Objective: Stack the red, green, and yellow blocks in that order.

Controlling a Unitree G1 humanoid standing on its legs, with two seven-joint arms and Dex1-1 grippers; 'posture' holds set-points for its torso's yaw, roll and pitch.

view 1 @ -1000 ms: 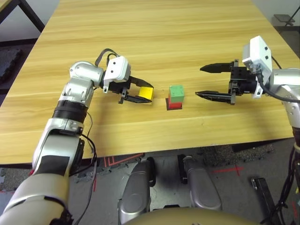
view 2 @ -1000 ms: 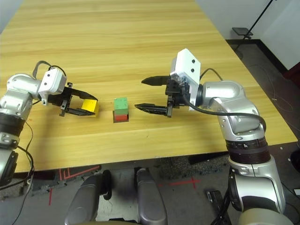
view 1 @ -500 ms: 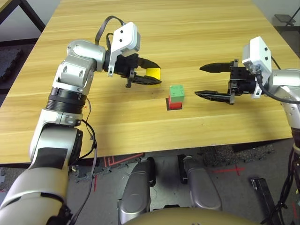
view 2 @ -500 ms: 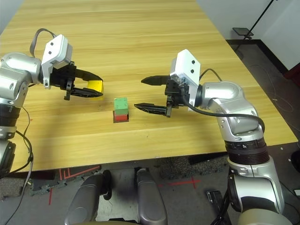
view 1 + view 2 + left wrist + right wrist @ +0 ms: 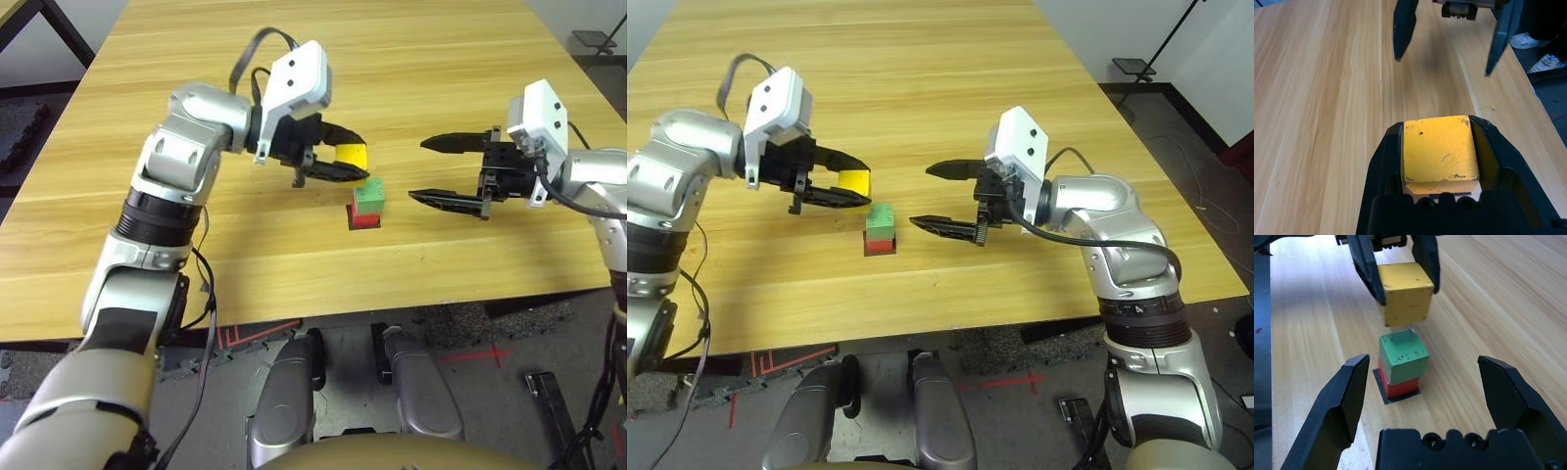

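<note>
The green block (image 5: 369, 195) sits on the red block (image 5: 364, 217), slightly skewed, over a flat black square on the table. My left gripper (image 5: 351, 164) is shut on the yellow block (image 5: 352, 157) and holds it in the air just above and to the left of the green block (image 5: 1403, 355). In the right wrist view the yellow block (image 5: 1404, 292) hangs above the two-block stack. My right gripper (image 5: 435, 170) stands open to the right of the stack, fingers pointing at it, with nothing between them.
The wooden table (image 5: 323, 59) stretches far behind the stack. Its front edge (image 5: 323, 311) runs close below the stack. Dark floor and a stand foot (image 5: 1134, 67) lie off the right side.
My left arm has lifted the yellow block off the table and carried it right, from beside the stack to just above the green block. The right arm has stayed still.
</note>
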